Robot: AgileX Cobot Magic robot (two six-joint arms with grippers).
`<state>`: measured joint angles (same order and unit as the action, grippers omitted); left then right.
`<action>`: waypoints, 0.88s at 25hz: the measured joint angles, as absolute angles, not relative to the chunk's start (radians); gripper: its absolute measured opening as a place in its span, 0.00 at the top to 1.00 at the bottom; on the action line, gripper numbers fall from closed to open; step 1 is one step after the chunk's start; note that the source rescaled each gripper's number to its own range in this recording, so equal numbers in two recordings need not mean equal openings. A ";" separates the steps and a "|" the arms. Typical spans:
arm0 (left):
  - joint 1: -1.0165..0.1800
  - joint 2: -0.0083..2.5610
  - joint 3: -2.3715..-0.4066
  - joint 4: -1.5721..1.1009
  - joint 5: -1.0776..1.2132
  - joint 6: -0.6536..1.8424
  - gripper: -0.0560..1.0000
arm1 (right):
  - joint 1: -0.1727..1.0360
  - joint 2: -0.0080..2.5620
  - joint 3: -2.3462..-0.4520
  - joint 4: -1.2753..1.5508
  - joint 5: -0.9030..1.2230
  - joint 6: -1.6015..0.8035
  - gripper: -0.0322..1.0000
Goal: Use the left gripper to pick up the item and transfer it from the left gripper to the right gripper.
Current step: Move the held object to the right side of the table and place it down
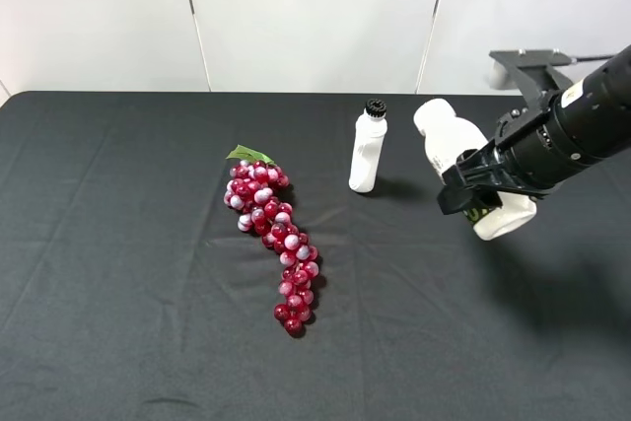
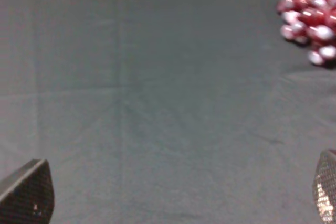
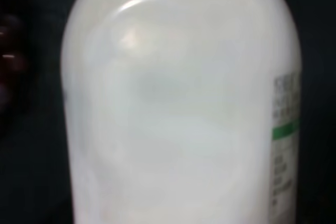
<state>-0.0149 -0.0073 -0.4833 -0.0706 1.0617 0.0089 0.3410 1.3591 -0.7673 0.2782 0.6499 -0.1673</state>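
Observation:
A large white bottle (image 1: 463,160) with a green-printed label is held tilted above the black table in my right gripper (image 1: 480,194), whose jaws are closed around its lower body. The bottle fills the right wrist view (image 3: 178,108), which shows no fingers. My left gripper (image 2: 176,198) is open and empty over bare cloth, with only its two fingertips (image 2: 29,195) showing, far apart. The left arm is out of the exterior high view.
A bunch of red grapes (image 1: 271,224) with a green leaf lies left of the middle of the table and also shows in the left wrist view (image 2: 310,19). A small white bottle with a black cap (image 1: 368,153) stands upright just left of the held bottle. The black tablecloth (image 1: 118,293) covers the table.

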 joint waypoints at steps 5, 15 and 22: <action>0.090 -0.007 -0.483 -0.071 1.062 0.009 0.02 | 0.275 1.472 -0.767 0.255 0.628 -0.181 0.90; 0.140 -0.007 -0.483 -0.071 1.062 0.009 0.02 | 0.255 1.643 -0.767 0.205 0.509 -0.181 0.90; 0.140 -0.007 -0.483 -0.071 1.062 0.009 0.02 | 0.255 1.690 -0.768 0.173 0.418 -0.181 0.90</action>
<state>0.1402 -0.0073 -0.4833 -0.0706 1.0617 0.0089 0.2552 1.6902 -0.7676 0.1726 0.4179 -0.1814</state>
